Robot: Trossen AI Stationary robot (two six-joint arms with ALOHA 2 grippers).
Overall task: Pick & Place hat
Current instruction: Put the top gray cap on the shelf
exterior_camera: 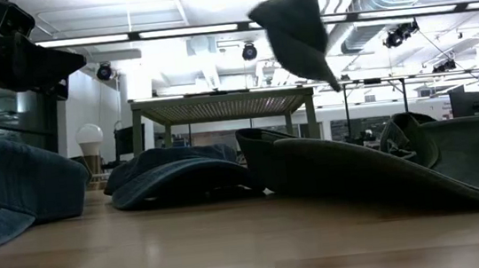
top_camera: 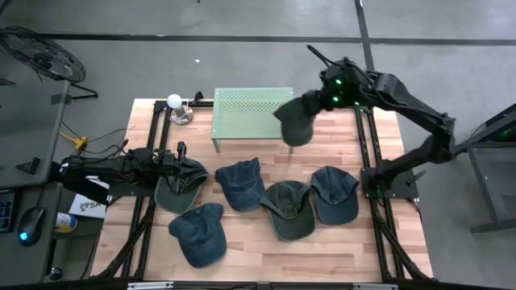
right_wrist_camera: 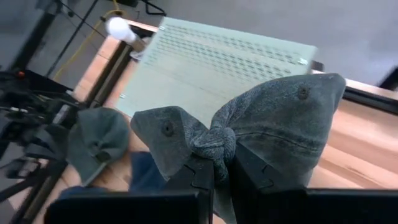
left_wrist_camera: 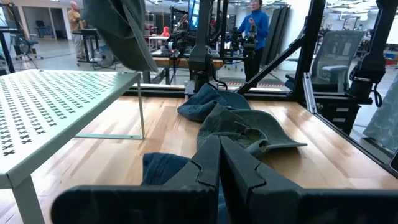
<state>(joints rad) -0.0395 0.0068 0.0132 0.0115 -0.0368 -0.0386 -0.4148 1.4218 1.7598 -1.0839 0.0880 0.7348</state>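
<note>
A dark grey-green hat (top_camera: 297,121) hangs in the air by the right end of the pale green perforated shelf (top_camera: 251,109), with my right gripper (right_wrist_camera: 222,163) shut on it. The hat also shows high in the low view (exterior_camera: 299,25) and in the left wrist view (left_wrist_camera: 121,31). Several more hats lie on the wooden table: a blue one (top_camera: 242,184), a green one (top_camera: 289,208), a blue-grey one (top_camera: 334,193) and another blue one (top_camera: 199,234). My left gripper (left_wrist_camera: 219,146) waits shut and level at the table's left, above a green hat (top_camera: 179,187). My right gripper pinches a bunched fold of the hat's crown cloth (right_wrist_camera: 214,144) between its two fingers. The fingers slant downward, coming from the table's right side. The hat is lifted clear of the table and hangs below the fingers, its cloth puffed out on both sides of the pinch.
The shelf stands on thin legs at the table's far middle. A white bulb on a stand (top_camera: 175,103) sits at the far left corner. Black frame rails (top_camera: 371,161) run along both sides. People stand in the room beyond.
</note>
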